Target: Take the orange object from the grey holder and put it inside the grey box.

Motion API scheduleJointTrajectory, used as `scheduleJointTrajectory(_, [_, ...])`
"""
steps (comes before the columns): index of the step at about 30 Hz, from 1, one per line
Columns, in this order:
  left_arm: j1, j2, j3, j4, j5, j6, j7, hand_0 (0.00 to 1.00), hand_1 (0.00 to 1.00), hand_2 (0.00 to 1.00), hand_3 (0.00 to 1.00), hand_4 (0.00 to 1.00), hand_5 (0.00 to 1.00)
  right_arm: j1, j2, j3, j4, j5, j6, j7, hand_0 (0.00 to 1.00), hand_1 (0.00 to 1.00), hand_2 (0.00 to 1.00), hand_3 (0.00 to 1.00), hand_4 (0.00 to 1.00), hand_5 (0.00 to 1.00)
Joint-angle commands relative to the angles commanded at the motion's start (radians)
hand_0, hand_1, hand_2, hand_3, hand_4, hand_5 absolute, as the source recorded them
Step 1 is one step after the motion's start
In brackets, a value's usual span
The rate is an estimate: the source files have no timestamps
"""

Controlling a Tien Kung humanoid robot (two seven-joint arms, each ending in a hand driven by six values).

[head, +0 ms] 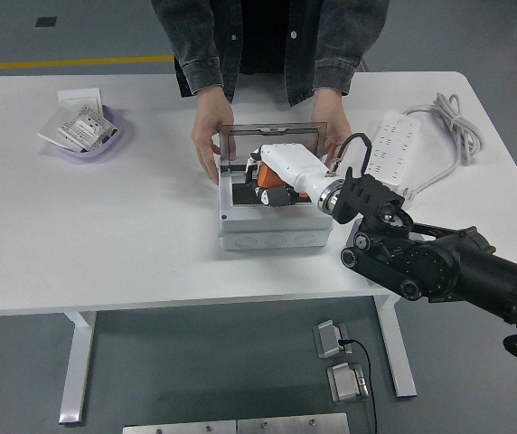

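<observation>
One right hand (pixel 272 181) | fingers (pixel 275 198) curled on orange object (pixel 264 174) | inside grey box (pixel 272 233)

The worktop (pixel 132 235) is white, smooth and matt. The grey box (pixel 272 237) looks like hard plastic, and its lid (pixel 267 137) is see-through, tinted plastic. The right hand (pixel 272 185) has a shiny white plastic shell – its arm (pixel 439 267) is black and a bit glossy, with a ring of bare metal at the wrist. The orange object (pixel 263 174) looks smooth. The person's sleeves (pixel 200 68) are dark grey cloth – like denim. The power strip (pixel 390 149) is white plastic. The bowl (pixel 105 140) is pale purple, smooth plastic.
</observation>
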Motion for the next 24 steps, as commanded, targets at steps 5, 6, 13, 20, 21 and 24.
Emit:
scheduleJointTrajectory(5, [0.0, -0.001, 0.003, -0.001, 0.0, 0.0, 0.0, 0.614, 0.658, 0.61, 0.611, 0.67, 0.207, -0.001, 0.0, -0.004, 0.001, -0.001, -0.002, -0.003, 0.667, 0.585, 0.581, 0.644, 0.947, 0.644])
scheduleJointTrajectory(6, [0.0, -0.002, 0.004, -0.001, 0.0, 0.0, 0.001, 0.614, 0.659, 0.61, 0.611, 0.668, 0.207, -0.001, 0.0, -0.003, 0.001, -0.002, -0.002, -0.003, 0.704, 0.602, 0.585, 0.653, 0.981, 0.694])
scheduleJointTrajectory(13, [-0.001, -0.004, 0.009, -0.002, -0.001, -0.002, 0.002, 0.614, 0.657, 0.61, 0.61, 0.667, 0.207, -0.005, -0.006, 0.011, 0.016, -0.012, -0.004, -0.006, 0.718, 0.606, 0.586, 0.654, 0.998, 0.726])
scheduleJointTrajectory(20, [0.001, -0.007, 0.013, -0.001, -0.003, -0.003, 0.003, 0.614, 0.657, 0.61, 0.609, 0.666, 0.207, -0.035, -0.065, 0.087, 0.126, -0.01, 0.025, -0.043, 0.722, 0.603, 0.585, 0.653, 0.998, 0.738])
scheduleJointTrajectory(21, [0.001, -0.008, 0.014, -0.001, -0.004, -0.003, 0.003, 0.614, 0.657, 0.61, 0.609, 0.666, 0.207, -0.042, -0.077, 0.101, 0.146, -0.006, 0.031, -0.05, 0.722, 0.603, 0.585, 0.653, 0.998, 0.738])
scheduleJointTrajectory(24, [0.003, -0.008, 0.019, 0.0, -0.01, -0.004, 0.003, 0.614, 0.656, 0.609, 0.609, 0.666, 0.208, -0.069, -0.127, 0.151, 0.22, 0.007, 0.061, -0.081, 0.725, 0.595, 0.58, 0.648, 0.998, 0.739])
